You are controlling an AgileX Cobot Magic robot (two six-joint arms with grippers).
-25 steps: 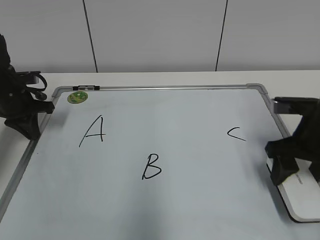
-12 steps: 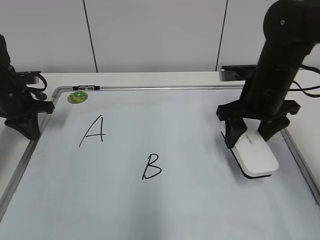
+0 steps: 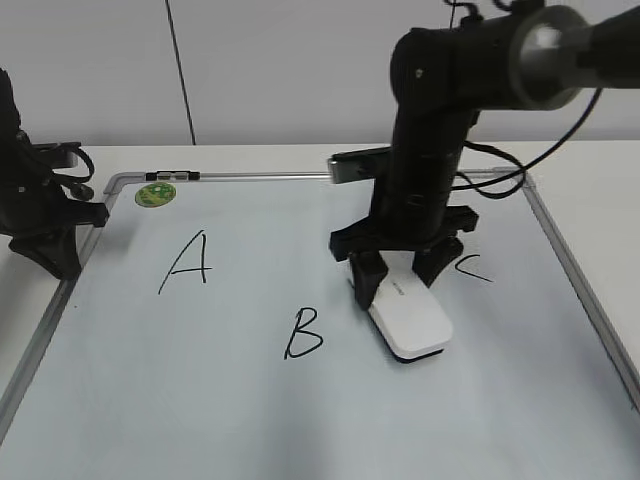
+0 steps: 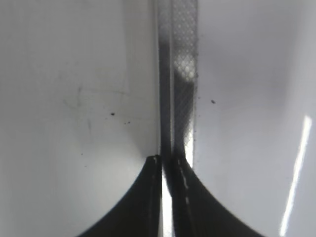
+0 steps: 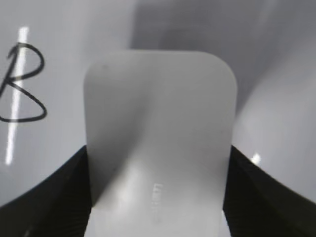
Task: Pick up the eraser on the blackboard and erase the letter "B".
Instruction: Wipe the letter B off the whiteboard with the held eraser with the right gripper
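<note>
Since half a second ago the right end effector [image 3: 402, 272] has slid the eraser [image 3: 411, 320] leftward across the blackboard [image 3: 250, 420], from over by the "C" [image 3: 473, 268] to just right of the letter "B" [image 3: 303, 333], while the left end effector [image 3: 55, 245] sits parked at the frame, closed on nothing. Going left to right, the marker letters read "A" [image 3: 188, 262], B, C (a green sticker [image 3: 155, 194] sits top-left, too small to read). Right one is clamped on the eraser's sides; my worry is a wide sweep could smear the A too, and the grey lettering on the eraser is illegible.
</note>
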